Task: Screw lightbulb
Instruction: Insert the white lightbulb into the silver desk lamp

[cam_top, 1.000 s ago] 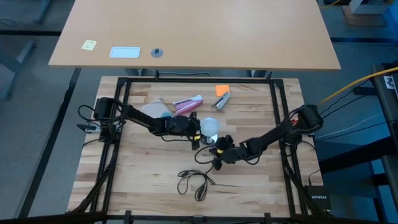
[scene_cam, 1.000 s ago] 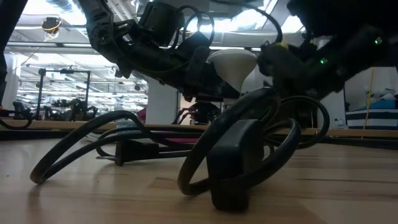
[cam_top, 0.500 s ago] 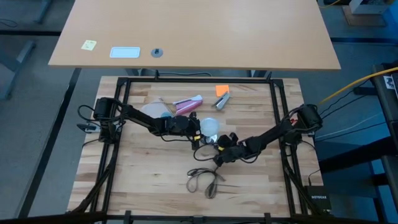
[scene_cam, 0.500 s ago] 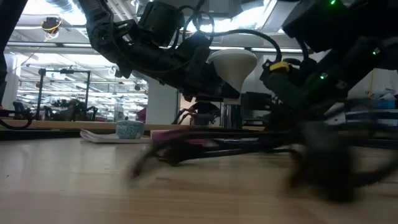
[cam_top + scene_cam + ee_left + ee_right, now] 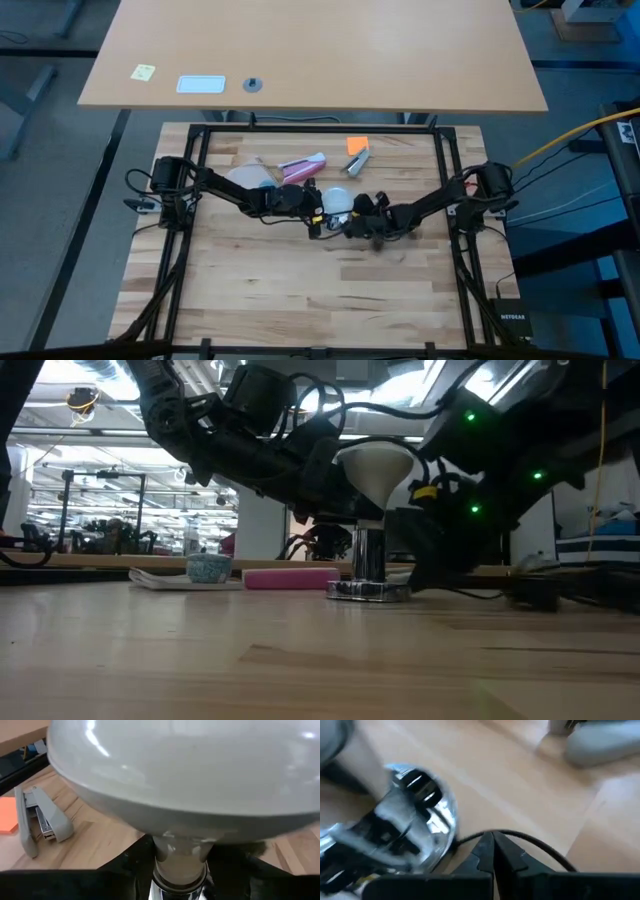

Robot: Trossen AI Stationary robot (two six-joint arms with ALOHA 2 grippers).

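Observation:
The frosted-white lightbulb (image 5: 375, 463) stands upright at the table's middle, base down in the silvery socket (image 5: 368, 555), whose foot (image 5: 368, 592) rests on the wood. The bulb also shows in the high view (image 5: 338, 199) and fills the left wrist view (image 5: 175, 780). My left gripper (image 5: 318, 207) reaches in from the left and is shut on the bulb. My right gripper (image 5: 358, 217) is low on the socket's right, shut on the thin black cord (image 5: 540, 847) beside the socket's foot (image 5: 415, 820). My left gripper holds the bulb low on its taper (image 5: 177, 852), just above the socket, between its two fingers, which come in level from the table's left. The bulb stands upright on the socket. My right gripper pinches the thin cord (image 5: 479, 838) at its fingertips, close to the socket's foot, coming low from the table's right. The cord trails slack toward the right arm.
A pink-and-white tube (image 5: 303, 167), an orange pad (image 5: 357, 144) with a grey stapler (image 5: 40, 820) and a folded white cloth with a small teal bowl lie on the far half of the table. The cord's bundle and plug (image 5: 379, 240) lie under the right arm.
My right gripper has gone toward the far edge, up beside the socket, dragging the cord. The cord's loops and plug have slid from the table's near middle toward the right arm. The bulb, socket and left gripper have stayed in place.

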